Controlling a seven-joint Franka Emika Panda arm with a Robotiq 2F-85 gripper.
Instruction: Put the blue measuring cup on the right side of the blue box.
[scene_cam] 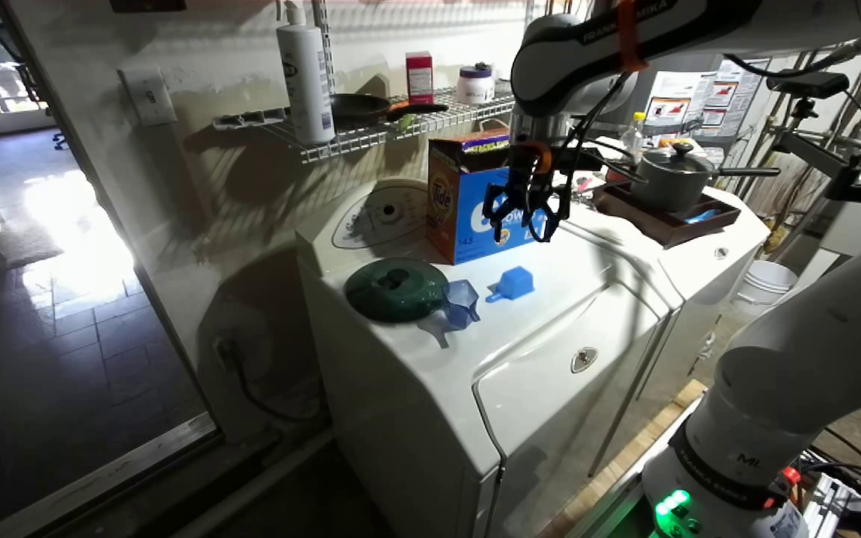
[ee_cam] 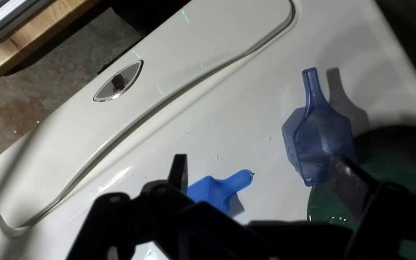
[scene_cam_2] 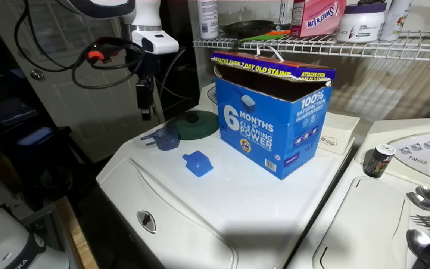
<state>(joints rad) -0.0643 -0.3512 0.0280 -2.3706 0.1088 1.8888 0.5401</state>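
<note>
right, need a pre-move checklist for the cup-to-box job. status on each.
1. Claw open: ok, wide apart and holding nothing.
2. Claw down at cup height: not ok, it hangs higher than both cups.
3. Target cup settled: cannot tell; the opaque cup and the translucent cup are both blue.
4. Opaque cup mouth up: not ok, looks mouth-down.
5. Translucent cup free of the green disc: cannot tell; they overlap in all three views.
6. Blue box upright: ok.
</note>
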